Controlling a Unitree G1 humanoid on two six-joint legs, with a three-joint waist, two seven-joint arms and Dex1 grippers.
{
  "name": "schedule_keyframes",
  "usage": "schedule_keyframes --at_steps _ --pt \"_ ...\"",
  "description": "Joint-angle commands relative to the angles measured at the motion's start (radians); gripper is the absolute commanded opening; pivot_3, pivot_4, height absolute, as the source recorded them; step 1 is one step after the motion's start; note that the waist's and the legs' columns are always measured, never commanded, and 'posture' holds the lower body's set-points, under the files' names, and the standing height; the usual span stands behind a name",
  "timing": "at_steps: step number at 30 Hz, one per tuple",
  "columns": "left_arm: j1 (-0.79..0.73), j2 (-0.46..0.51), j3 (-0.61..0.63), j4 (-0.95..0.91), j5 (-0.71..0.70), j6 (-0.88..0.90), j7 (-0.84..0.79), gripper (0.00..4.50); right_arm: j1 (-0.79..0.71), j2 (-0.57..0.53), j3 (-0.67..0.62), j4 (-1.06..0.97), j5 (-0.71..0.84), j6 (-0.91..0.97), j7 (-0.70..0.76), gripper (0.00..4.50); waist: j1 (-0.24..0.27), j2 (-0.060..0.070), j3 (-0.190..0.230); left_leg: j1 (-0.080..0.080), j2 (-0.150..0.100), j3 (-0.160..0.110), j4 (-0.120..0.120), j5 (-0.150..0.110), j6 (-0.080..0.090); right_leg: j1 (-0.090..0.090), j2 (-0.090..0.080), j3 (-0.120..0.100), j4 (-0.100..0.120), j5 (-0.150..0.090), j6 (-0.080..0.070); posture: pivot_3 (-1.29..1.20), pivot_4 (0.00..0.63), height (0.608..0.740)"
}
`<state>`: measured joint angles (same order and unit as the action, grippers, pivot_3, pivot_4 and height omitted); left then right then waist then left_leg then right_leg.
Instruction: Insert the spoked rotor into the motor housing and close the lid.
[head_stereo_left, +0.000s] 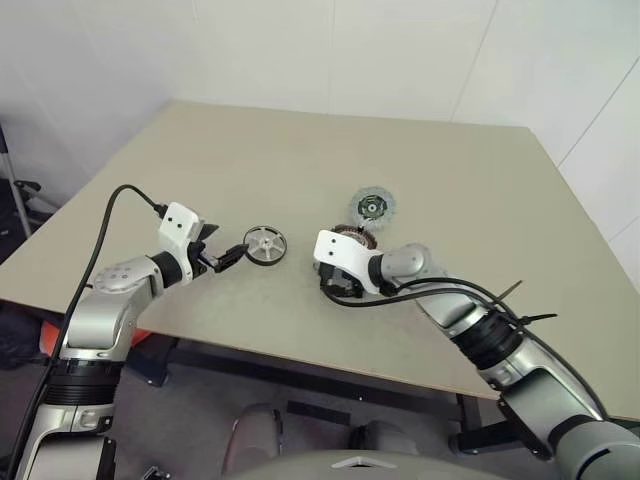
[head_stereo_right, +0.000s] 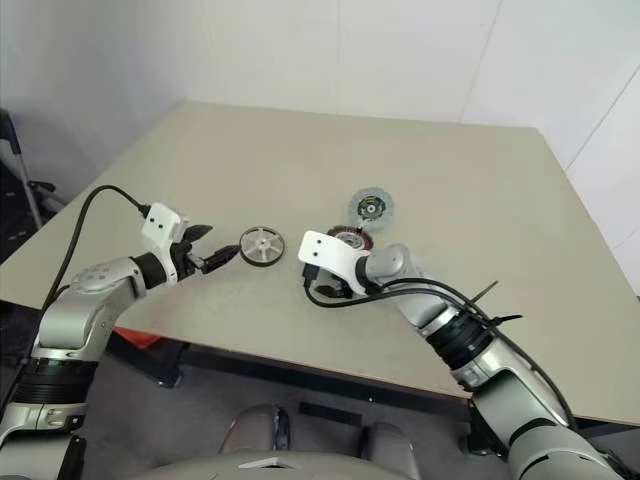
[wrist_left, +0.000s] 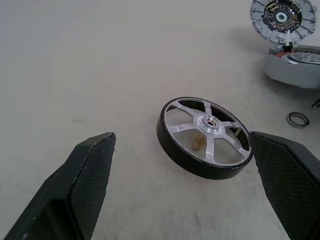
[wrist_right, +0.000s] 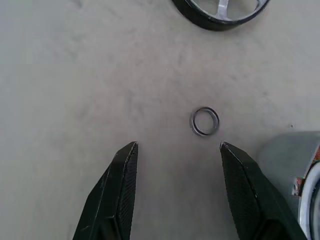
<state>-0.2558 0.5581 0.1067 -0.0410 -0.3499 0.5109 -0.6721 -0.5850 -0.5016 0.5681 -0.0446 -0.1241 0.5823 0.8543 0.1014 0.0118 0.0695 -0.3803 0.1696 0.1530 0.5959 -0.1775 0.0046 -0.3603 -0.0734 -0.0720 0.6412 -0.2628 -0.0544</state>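
Observation:
The spoked rotor (head_stereo_left: 265, 245), a silver spoked disc with a dark rim, lies on the beige table (head_stereo_left: 200, 160). My left gripper (head_stereo_left: 230, 257) is open just short of the spoked rotor (wrist_left: 205, 137), one finger on each side of it, and is not gripping it. The grey motor housing (head_stereo_left: 352, 237) stands to the right, partly hidden behind my right hand. Its round lid (head_stereo_left: 373, 207) lies open behind it. My right gripper (wrist_right: 177, 145) is open and empty, pointing down at the table beside the motor housing (wrist_right: 295, 165).
A tiny thin ring (wrist_right: 204, 121) lies on the table just ahead of the right fingertips, between rotor and housing. The table's near edge (head_stereo_left: 250, 345) runs below both hands. White walls stand behind the table.

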Motion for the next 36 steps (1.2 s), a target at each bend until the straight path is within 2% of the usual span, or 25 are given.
schedule_keyframes --at_steps 1,7,13,20,25,30,36 --pt "-0.016 0.012 0.028 -0.004 -0.001 -0.023 0.0 4.5 -0.056 -0.019 -0.017 -0.113 -0.027 -0.007 0.029 2.91 -0.003 0.0 0.0 0.0 0.0 0.0 0.0 0.0 0.0 0.0 0.0 0.0 0.0 0.0 0.0 0.0 0.0 0.74" --pt "-0.027 0.015 0.031 0.01 0.002 -0.029 -0.001 4.5 -0.089 -0.022 -0.031 -0.157 -0.029 -0.009 0.061 2.91 -0.005 0.0 0.0 0.0 0.001 0.0 -0.001 0.0 0.0 -0.002 0.001 0.0 0.0 0.0 0.0 0.0 0.0 0.74" --pt "-0.038 0.013 0.025 0.019 0.005 -0.035 -0.003 4.5 -0.122 -0.032 -0.009 -0.101 -0.043 -0.091 0.105 2.91 -0.004 0.0 0.0 -0.001 0.001 0.0 0.0 0.0 0.0 -0.002 0.001 0.0 0.0 0.0 0.0 0.0 0.0 0.74" --pt "-0.079 0.007 0.005 0.059 0.016 -0.054 -0.016 4.5 -0.241 -0.071 0.112 0.138 -0.148 -0.423 0.256 2.91 -0.005 0.0 0.0 0.0 0.001 0.0 0.0 0.0 0.0 -0.001 0.001 0.0 0.001 0.0 -0.001 0.0 0.0 0.74" --pt "-0.078 -0.003 0.003 0.053 0.019 -0.056 -0.014 4.5 -0.36 -0.05 0.151 0.323 -0.206 -0.644 0.334 2.91 -0.007 0.0 0.0 -0.004 0.001 0.0 0.001 0.0 0.001 -0.005 0.001 0.0 0.001 0.0 -0.001 0.0 0.0 0.74" --pt "-0.06 -0.012 0.008 0.031 0.016 -0.052 -0.003 4.5 -0.437 0.008 0.167 0.486 -0.267 -0.792 0.352 2.91 -0.008 0.0 0.0 -0.006 0.001 0.0 0.001 -0.001 0.001 -0.006 0.001 0.0 0.001 0.0 -0.001 0.0 0.0 0.74" --pt "-0.05 -0.017 0.017 0.022 0.015 -0.048 0.015 4.5 -0.521 0.07 0.209 0.661 -0.387 -0.963 0.307 2.91 -0.009 0.0 0.0 -0.006 0.001 0.0 0.002 -0.003 0.006 -0.006 0.001 0.0 0.001 0.0 -0.001 0.0 0.0 0.74"
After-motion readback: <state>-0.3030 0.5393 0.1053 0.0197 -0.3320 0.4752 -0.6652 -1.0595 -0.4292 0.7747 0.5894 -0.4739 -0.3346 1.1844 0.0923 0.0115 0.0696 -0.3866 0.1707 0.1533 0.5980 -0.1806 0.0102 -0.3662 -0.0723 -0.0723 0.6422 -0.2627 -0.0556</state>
